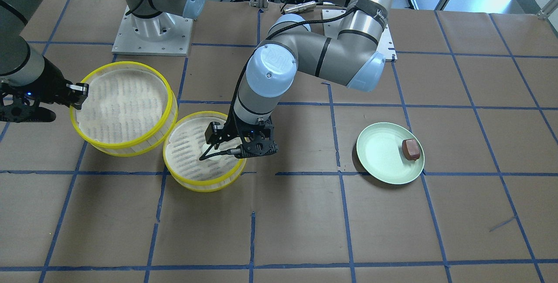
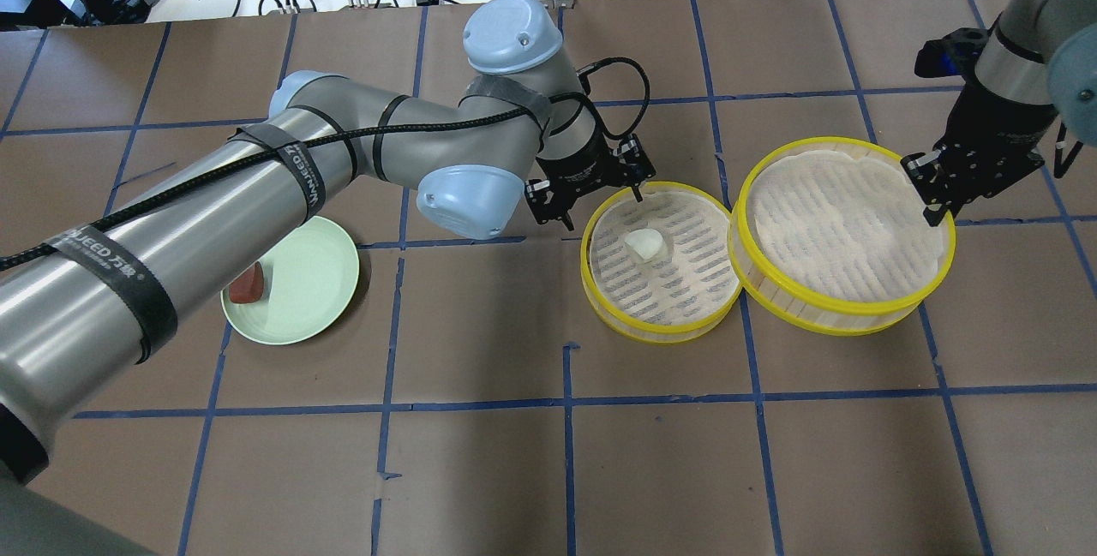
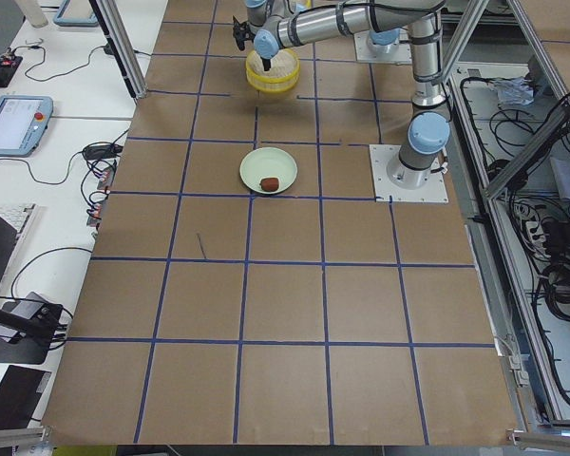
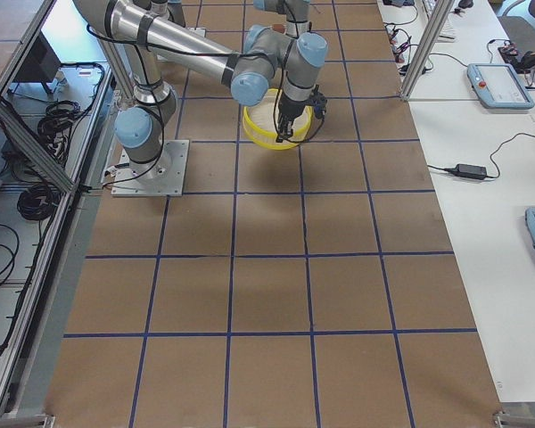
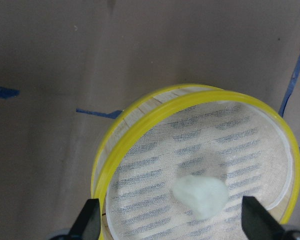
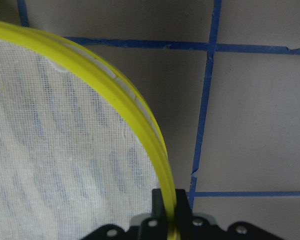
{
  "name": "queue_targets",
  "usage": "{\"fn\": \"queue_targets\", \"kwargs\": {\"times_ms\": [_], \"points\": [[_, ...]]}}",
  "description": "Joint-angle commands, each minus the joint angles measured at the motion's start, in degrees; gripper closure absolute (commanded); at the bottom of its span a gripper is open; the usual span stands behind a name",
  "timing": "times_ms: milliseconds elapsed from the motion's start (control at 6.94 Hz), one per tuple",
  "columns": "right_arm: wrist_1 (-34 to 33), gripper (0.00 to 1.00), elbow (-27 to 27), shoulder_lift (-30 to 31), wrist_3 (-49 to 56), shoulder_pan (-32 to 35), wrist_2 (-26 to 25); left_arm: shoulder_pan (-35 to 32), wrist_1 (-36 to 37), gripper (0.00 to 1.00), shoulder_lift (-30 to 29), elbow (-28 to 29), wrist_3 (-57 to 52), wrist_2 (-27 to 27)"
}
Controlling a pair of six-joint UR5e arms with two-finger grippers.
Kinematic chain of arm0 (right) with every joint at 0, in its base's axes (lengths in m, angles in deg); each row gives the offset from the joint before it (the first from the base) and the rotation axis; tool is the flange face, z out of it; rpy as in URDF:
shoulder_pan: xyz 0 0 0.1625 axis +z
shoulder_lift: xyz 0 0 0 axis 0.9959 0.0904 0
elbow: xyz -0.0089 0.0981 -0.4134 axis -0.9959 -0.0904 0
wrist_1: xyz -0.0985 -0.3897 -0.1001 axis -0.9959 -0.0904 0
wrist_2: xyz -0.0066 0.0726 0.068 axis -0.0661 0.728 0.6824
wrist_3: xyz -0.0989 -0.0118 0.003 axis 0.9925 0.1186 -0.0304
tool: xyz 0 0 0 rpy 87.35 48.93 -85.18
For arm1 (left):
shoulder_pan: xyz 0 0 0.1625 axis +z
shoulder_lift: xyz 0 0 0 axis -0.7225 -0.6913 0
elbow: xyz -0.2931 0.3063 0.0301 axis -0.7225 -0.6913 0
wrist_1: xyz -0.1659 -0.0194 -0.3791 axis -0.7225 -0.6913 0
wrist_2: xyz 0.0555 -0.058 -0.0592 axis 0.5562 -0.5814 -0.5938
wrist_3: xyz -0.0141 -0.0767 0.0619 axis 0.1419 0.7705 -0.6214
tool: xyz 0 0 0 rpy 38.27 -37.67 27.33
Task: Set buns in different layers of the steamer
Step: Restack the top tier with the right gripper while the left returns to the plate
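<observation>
The white bun lies on the floor of the smaller steamer tier, and it also shows in the left wrist view. My left gripper is open and empty just above that tier's near rim, its fingers spread either side of the bun. My right gripper is shut on the yellow rim of the larger, empty steamer tier, which overlaps the smaller tier's edge. The reddish-brown bun sits on the pale green plate, far to my left.
The brown paper table carries a blue tape grid. The two arm bases stand at the robot side of the table. The left arm stretches over the area between the plate and the steamer tiers.
</observation>
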Motion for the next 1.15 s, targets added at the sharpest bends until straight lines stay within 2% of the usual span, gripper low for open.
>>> {"fn": "queue_targets", "kwargs": {"times_ms": [0,144,288,432,721,1009], "points": [[-3.67,0.94,-0.03,-0.38,-4.06,4.31,1.59,7.82,-6.03,0.01,3.05,-1.18,-10.57,7.03],[-6.23,0.94,0.23,-0.82,-7.55,7.12,4.47,12.65,-8.23,0.03,4.37,-2.67,-18.13,7.56],[-8.26,0.94,0.32,-2.22,-10.55,10.45,4.85,17.84,-8.34,0.05,5.6,-6.08,-28.3,14.09],[-11.5,0.93,0.4,-3.71,-15.45,13.18,5.03,22.76,-7.82,0.05,6.57,-9.24,-37.8,16.94],[-13.63,0.93,2.15,-5.3,-19.79,15.93,5.38,31.03,-7.82,0.09,6.84,-11.03,-47.17,18.28],[-17.05,0.92,5.93,-5.48,-20.16,16.02,5.29,33.53,-7.82,0.1,6.84,-12.52,-47.04,18.55]]}}
